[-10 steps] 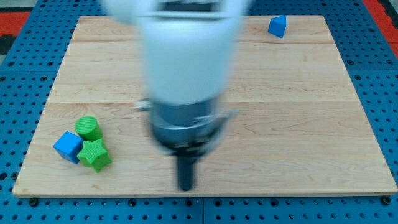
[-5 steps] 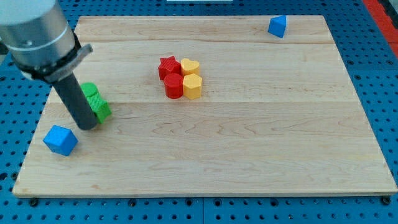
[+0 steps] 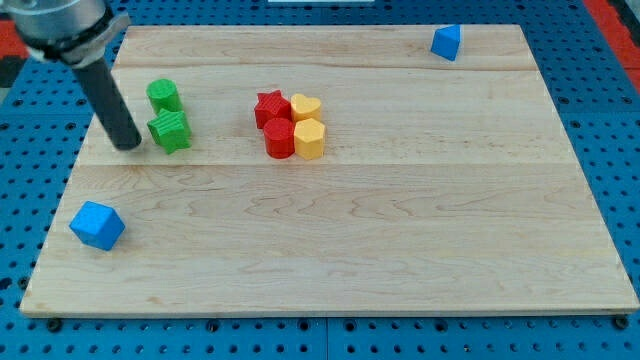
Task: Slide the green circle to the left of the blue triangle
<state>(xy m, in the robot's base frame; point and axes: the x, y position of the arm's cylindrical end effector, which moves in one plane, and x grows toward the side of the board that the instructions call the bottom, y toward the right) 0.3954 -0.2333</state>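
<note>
The green circle [image 3: 164, 96] stands on the wooden board [image 3: 400, 230] at the upper left. A green star [image 3: 170, 130] sits just below it, touching it. My tip [image 3: 127, 145] rests on the board just left of the green star, close to it. The blue triangle [image 3: 446, 42] is far away at the board's top right corner.
A red star [image 3: 269, 105], a red cylinder [image 3: 279, 138], a yellow heart [image 3: 305, 106] and a yellow hexagon [image 3: 310, 138] cluster at the upper middle. A blue cube [image 3: 97, 225] lies at the lower left near the board's edge.
My tip moved up the left side of the board. The green circle and green star slid up and right with it, away from the blue cube, which stayed at the lower left.
</note>
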